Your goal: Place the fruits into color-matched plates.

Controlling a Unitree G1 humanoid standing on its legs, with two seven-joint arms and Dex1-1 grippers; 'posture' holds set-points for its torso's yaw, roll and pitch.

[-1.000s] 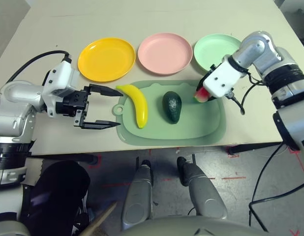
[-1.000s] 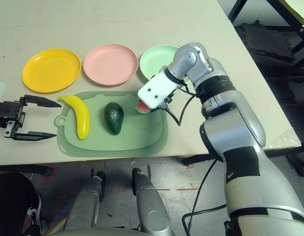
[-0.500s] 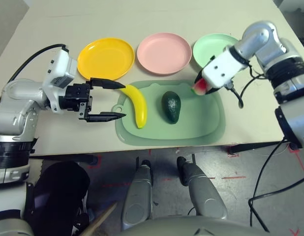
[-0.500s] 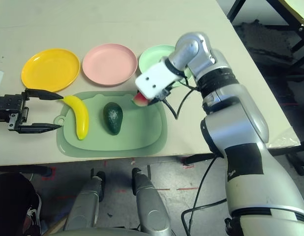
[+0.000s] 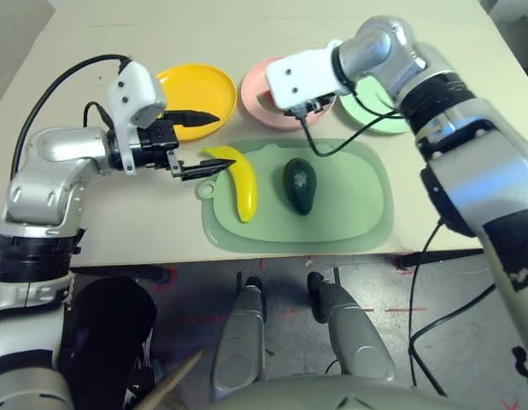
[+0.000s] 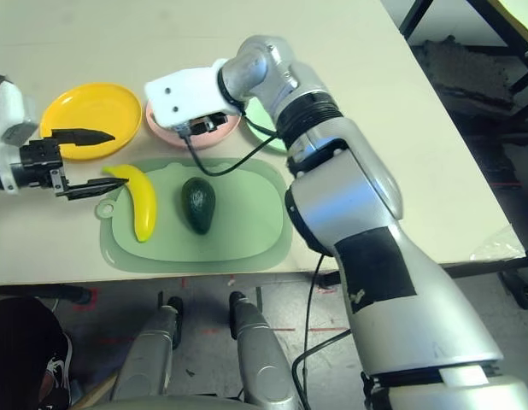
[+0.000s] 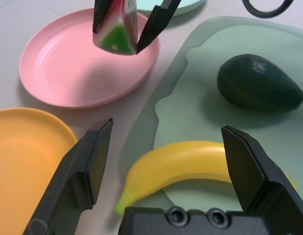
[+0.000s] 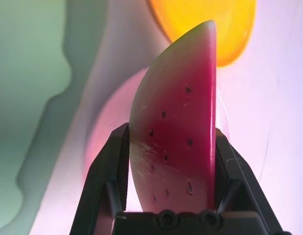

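Observation:
My right gripper (image 7: 117,39) hangs just above the pink plate (image 5: 255,87), shut on the red watermelon wedge (image 8: 176,127), rind towards the plate. The yellow banana (image 5: 240,184) and the dark green avocado (image 5: 299,184) lie side by side on the pale green mat (image 5: 349,213). Open and empty, my left gripper (image 5: 214,141) sits at the banana's far tip, one finger over the yellow plate (image 5: 204,90), the other at the mat's left corner. Behind my right arm lies the mint green plate (image 5: 379,120), partly covered.
A black cable (image 5: 332,147) from my right wrist loops over the mat's far edge and the mint plate. The three plates stand in a row behind the mat. Bare tan table (image 5: 119,222) lies left of the mat, and its front edge runs just below it.
My right gripper has carried the watermelon wedge from the mat's far right corner leftward to above the pink plate. My left gripper has moved right and farther, up to the banana's tip.

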